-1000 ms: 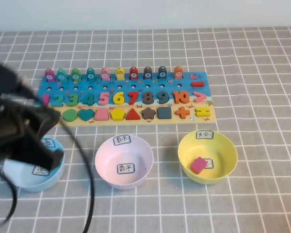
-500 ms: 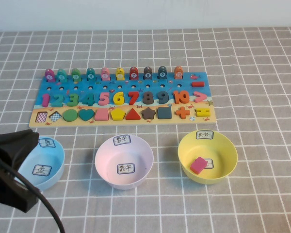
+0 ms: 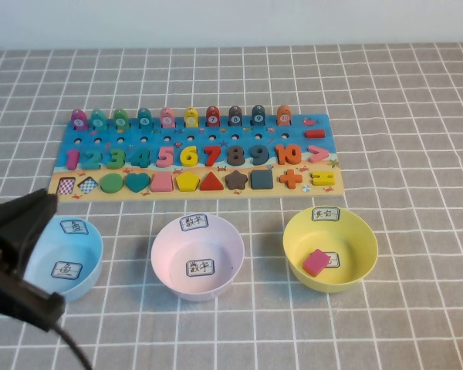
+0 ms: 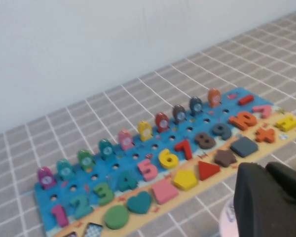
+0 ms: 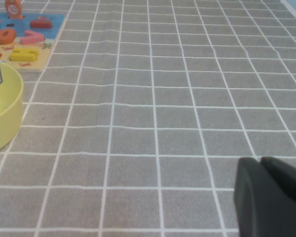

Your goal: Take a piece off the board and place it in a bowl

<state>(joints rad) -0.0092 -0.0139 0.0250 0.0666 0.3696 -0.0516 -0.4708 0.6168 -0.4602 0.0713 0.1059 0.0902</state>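
The magenta-pink piece [image 3: 316, 262] lies flat inside the yellow bowl [image 3: 356, 270] at the front right. The board [image 3: 324, 127] lies across the middle of the table, with two empty checkered slots [image 3: 76, 185] at its left end. My left gripper [image 3: 48, 202] hangs at the front left, over the near edge of the light blue bowl [image 3: 81, 258], shut and empty. In the left wrist view its fingers [image 4: 254, 197] are pressed together in front of the board [image 4: 231, 95]. My right gripper [image 5: 262, 170] is shut and empty over bare cloth, right of the yellow bowl [image 5: 2, 113].
A pale pink bowl [image 3: 170, 258] stands between the blue and yellow bowls. The lighter pink square [image 3: 161, 183] and the dark grey square [image 3: 261, 179] sit in the board's lower strip. A grey checked cloth covers the table; a white wall runs behind.
My left arm has pulled back from over the board's left end to the front left corner, uncovering the two empty slots. The piece in the yellow bowl has not moved.
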